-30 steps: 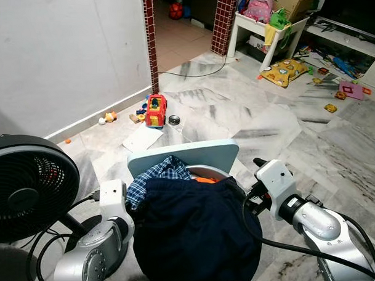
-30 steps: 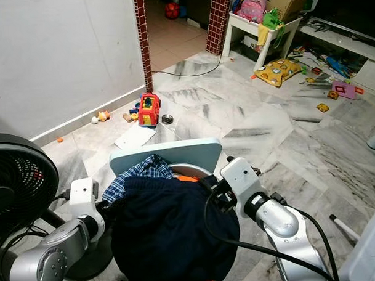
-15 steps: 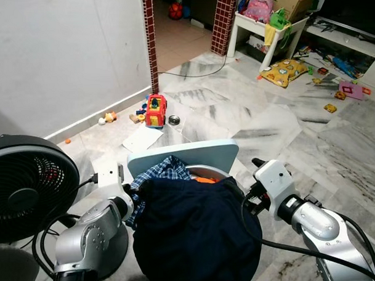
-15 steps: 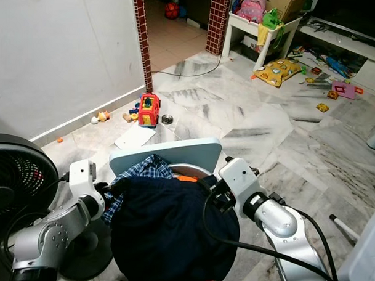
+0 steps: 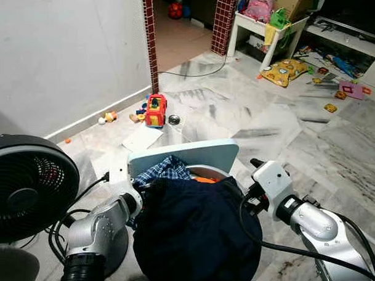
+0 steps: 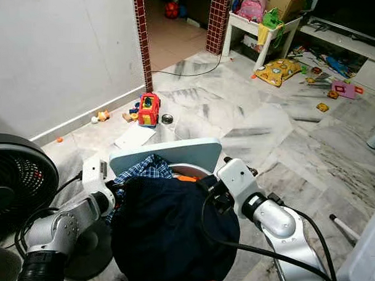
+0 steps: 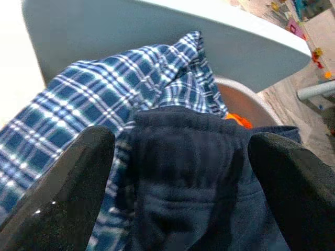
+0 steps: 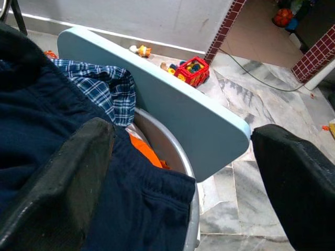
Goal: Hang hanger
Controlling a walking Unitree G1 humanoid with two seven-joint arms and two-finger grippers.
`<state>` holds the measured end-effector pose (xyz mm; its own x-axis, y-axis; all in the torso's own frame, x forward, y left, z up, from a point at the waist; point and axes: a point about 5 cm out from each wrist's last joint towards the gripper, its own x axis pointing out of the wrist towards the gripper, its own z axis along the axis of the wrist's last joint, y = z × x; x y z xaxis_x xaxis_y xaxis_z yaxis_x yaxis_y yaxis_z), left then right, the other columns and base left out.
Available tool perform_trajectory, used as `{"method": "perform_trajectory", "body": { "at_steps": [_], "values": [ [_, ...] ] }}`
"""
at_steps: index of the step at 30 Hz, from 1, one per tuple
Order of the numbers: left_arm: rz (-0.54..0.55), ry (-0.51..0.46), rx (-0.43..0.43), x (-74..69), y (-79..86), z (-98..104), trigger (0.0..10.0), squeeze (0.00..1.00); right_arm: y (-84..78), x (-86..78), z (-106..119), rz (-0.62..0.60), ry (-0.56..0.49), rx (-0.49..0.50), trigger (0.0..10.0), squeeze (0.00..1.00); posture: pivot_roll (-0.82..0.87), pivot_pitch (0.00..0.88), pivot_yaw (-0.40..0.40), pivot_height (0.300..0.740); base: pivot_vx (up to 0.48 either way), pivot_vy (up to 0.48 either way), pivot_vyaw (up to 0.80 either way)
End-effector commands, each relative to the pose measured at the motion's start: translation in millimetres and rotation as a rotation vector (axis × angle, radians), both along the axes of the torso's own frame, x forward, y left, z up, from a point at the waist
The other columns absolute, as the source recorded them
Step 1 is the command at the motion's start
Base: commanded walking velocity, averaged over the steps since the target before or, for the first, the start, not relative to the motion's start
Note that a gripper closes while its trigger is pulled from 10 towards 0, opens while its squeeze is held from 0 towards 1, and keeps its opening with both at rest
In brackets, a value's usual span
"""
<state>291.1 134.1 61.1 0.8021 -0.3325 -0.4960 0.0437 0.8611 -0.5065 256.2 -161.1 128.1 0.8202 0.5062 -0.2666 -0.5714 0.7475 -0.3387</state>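
Hanger: none discernible among dark navy garment and blue plaid shirt heaped in metal basin; left gripper and right gripper flank pile, fingers spread; next, likely locating it.

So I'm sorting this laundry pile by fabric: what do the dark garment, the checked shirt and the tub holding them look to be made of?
The dark navy garment looks like thick, matte knit, probably fleece or jersey: soft folds, ribbed waistband. The blue checked shirt appears to be thin woven cotton, with a crisp plaid weave. The round basin seems to be dull grey metal or plastic; its smooth curved rim leaves that open.
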Motion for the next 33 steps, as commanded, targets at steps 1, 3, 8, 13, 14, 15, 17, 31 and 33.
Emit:
{"method": "perform_trajectory", "body": {
  "at_steps": [1,3,8,13,14,15,17,31,33],
  "values": [
    [-0.025,0.009,-0.017,1.0,-4.9,-2.4,10.0,0.0,2.7,-1.1,1.9,0.016,-0.007,-0.004,10.0,0.0,-0.24,0.105,0.006,0.74,0.0,0.0,0.0],
    [-0.028,0.011,-0.017,1.2,-5.2,-3.1,10.0,0.0,2.8,-1.1,2.0,0.016,-0.007,-0.004,10.0,0.0,-0.24,0.107,0.006,0.74,0.0,0.0,0.0],
    [-0.034,0.013,-0.023,1.9,-6.1,-4.3,6.9,0.0,2.1,-0.5,1.6,0.014,-0.005,-0.006,10.0,0.0,-0.24,0.109,0.006,0.74,0.0,0.0,0.0],
    [-0.035,0.045,-0.061,5.1,-7.1,-9.7,0.0,0.0,2.4,0.2,1.6,0.013,-0.006,-0.007,10.0,0.0,-0.25,0.11,0.006,0.74,0.0,0.0,0.0],
    [-0.036,0.046,-0.064,5.3,-7.3,-9.7,0.0,0.0,2.6,0.2,1.7,0.014,-0.007,-0.007,10.0,0.0,-0.25,0.11,0.006,0.74,0.0,0.0,0.0],
    [-0.04,0.044,-0.062,5.6,-7.3,-9.8,0.0,0.0,2.0,-0.1,1.6,0.012,-0.006,-0.007,10.0,0.0,-0.25,0.111,0.009,0.74,0.0,0.0,0.0],
    [-0.047,0.044,-0.057,6.2,-7.0,-10.4,0.0,0.0,1.1,-0.9,1.2,0.009,-0.005,-0.008,10.0,0.0,-0.25,0.112,0.008,0.74,0.0,0.0,0.0],
    [-0.085,0.065,-0.068,1.3,-10.3,-14.9,0.0,0.0,1.5,-1.7,1.0,0.014,-0.002,-0.008,10.0,0.0,-0.25,0.114,0.008,0.74,0.0,0.0,0.0],
    [-0.101,0.077,-0.078,-2.7,-11.1,-16.5,0.0,0.0,1.9,-2.3,0.6,0.019,0.002,-0.008,10.0,0.0,-0.25,0.114,0.008,0.74,0.0,0.0,0.0]
  ]
}}
